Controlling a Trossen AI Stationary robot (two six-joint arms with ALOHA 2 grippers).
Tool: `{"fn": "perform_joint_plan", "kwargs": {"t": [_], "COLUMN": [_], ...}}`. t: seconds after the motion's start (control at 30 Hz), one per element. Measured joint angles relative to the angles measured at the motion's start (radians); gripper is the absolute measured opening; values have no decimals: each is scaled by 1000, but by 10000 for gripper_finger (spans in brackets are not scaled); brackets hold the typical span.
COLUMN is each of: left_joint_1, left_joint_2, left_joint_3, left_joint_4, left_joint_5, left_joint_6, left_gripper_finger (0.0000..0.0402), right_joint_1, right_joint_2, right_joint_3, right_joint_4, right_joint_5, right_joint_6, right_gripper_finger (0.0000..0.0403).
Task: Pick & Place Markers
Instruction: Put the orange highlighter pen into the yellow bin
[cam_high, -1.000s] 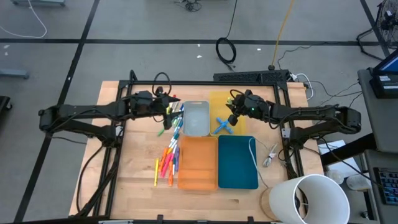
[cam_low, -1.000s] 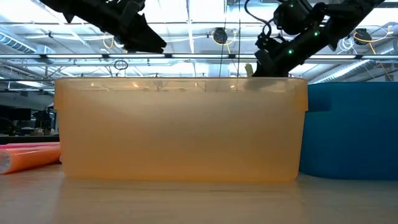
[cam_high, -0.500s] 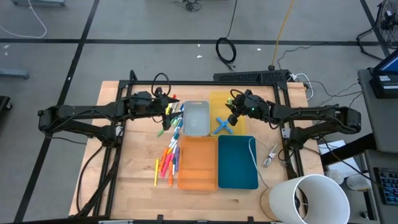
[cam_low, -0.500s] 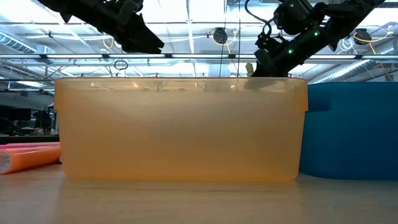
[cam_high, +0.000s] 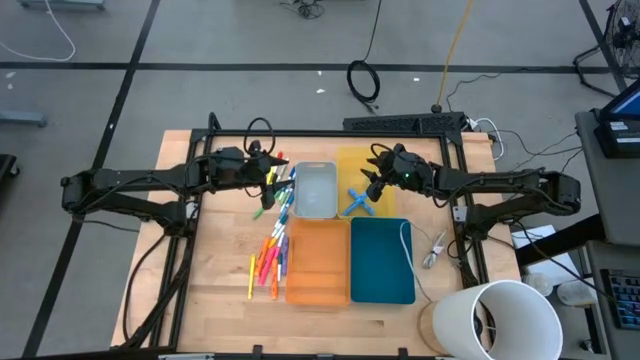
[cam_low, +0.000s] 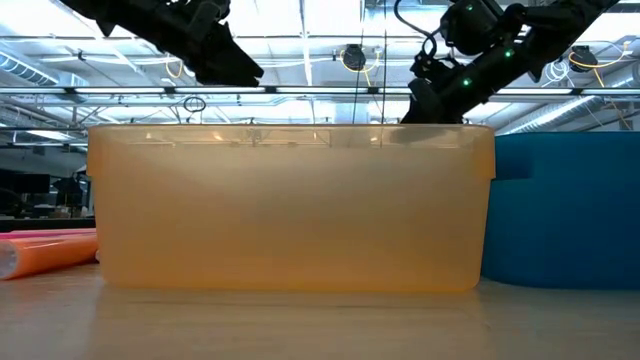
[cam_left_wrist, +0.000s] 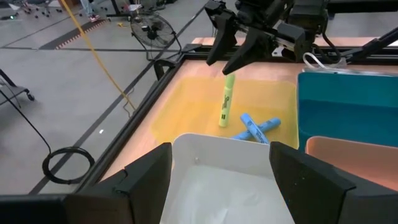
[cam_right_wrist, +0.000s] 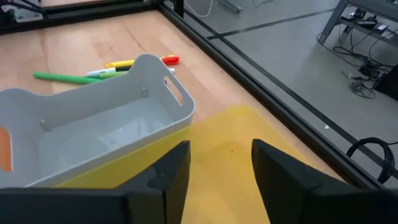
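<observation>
Low view, nearest: the orange tray (cam_low: 290, 210) hides most of the table, an orange marker (cam_low: 45, 250) beside it. The left wrist view alone shows a yellow-green marker (cam_left_wrist: 227, 101) upright, under the right gripper's (cam_left_wrist: 235, 53) parted fingers, above the yellow tray (cam_left_wrist: 186, 106) holding blue markers (cam_left_wrist: 256, 128). The left gripper (cam_high: 272, 176) hangs open over loose markers (cam_high: 270, 255).
</observation>
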Motion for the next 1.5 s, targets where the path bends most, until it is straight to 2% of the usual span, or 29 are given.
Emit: {"fn": "perform_joint_plan", "kwargs": {"t": [0.53,0.7,0.8,0.97,1.07,1.23,1.37,1.5], "left_joint_1": [0,0,0,-34,-98,-280,-431,-557], "left_joint_2": [0,1,1,1,1,1,9,83], "left_joint_3": [0,0,0,0,0,0,0,0], "left_joint_4": [-9,-37,-100,-349,-484,-639,-671,-679], "left_joint_5": [0,-1,1,84,87,92,73,2], "left_joint_6": [-4,-67,-113,-256,-351,-587,-789,-944], "left_gripper_finger": [273,273,273,273,273,273,273,273], "right_joint_1": [3,3,3,3,3,3,3,3], "right_joint_2": [0,0,0,0,0,0,0,0], "right_joint_3": [0,0,0,0,0,0,0,0], "right_joint_4": [34,34,34,34,35,42,42,44], "right_joint_5": [-1,-2,-2,-2,-2,-2,-2,-2], "right_joint_6": [0,0,0,0,0,-4,-4,-4], "right_gripper_finger": [171,171,171,171,171,171,171,171]}}
